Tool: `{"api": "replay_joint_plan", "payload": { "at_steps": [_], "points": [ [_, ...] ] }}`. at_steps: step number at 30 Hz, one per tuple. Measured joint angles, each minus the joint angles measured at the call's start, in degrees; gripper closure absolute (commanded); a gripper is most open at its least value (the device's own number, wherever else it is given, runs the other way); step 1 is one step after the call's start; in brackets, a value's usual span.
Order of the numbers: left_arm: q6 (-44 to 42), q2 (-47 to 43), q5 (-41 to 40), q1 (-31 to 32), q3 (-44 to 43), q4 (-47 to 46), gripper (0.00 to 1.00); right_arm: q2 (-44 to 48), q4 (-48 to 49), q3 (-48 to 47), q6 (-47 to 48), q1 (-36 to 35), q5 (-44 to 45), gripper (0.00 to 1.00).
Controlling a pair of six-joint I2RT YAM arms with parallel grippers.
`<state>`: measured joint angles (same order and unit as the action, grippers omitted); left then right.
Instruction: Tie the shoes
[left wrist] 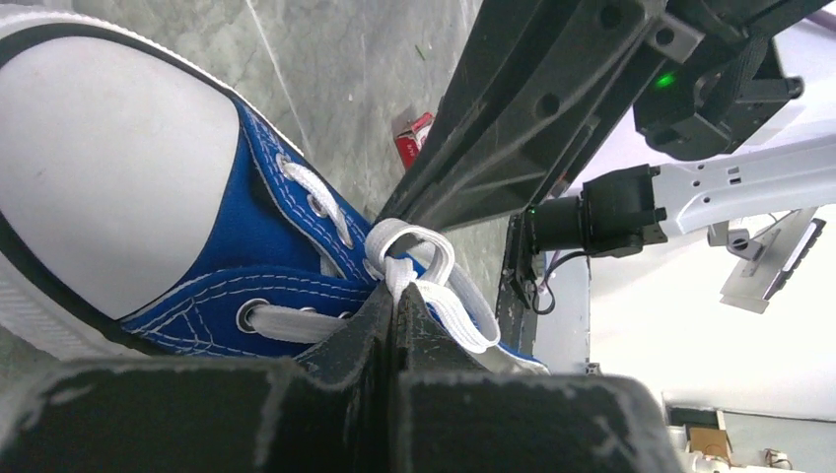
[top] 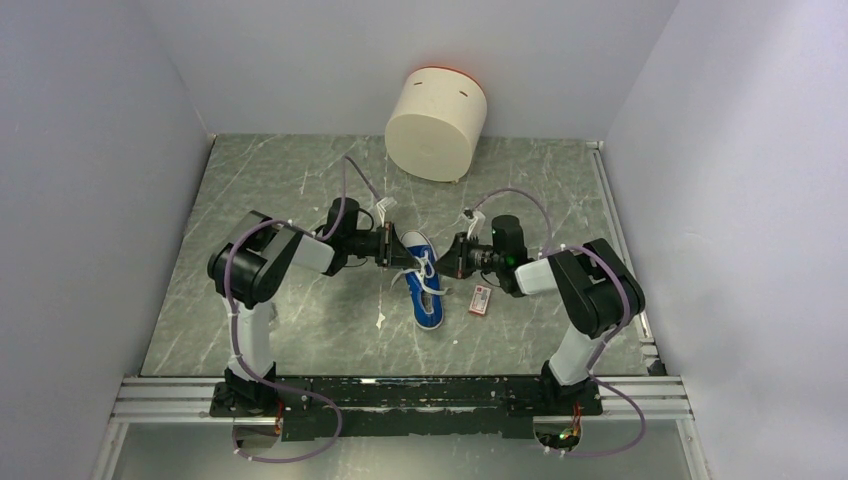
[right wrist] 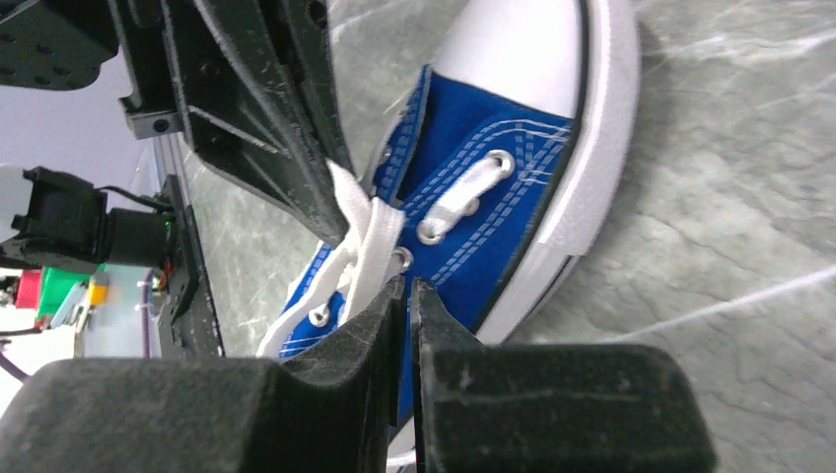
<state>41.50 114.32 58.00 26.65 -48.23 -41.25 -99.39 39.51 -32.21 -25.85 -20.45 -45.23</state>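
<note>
The blue sneaker lies mid-table with its white toe cap pointing away from the arm bases. My left gripper reaches in from the left. In the left wrist view it is shut on a white lace that loops up from the eyelets. From the right, my right gripper meets the laces over the shoe. Its jaws stand almost together with a thin slit. A lace runs down behind its left fingertip; nothing shows in the slit.
A small red-and-white packet lies just right of the shoe. A large white cylinder rests at the back of the marbled table. Grey walls close in on three sides. The two grippers' fingers nearly touch over the laces.
</note>
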Motion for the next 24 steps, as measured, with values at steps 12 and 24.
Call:
{"api": "replay_joint_plan", "payload": {
  "at_steps": [12,24],
  "points": [
    [-2.7,0.8,0.2,-0.2,-1.6,4.0,0.95,-0.4,7.1,0.2,-5.0,-2.4,-2.3,0.93],
    [-0.3,1.5,0.8,-0.3,-1.7,1.2,0.95,-3.0,9.0,0.2,-6.8,-3.0,-3.0,0.83]
  ]
}}
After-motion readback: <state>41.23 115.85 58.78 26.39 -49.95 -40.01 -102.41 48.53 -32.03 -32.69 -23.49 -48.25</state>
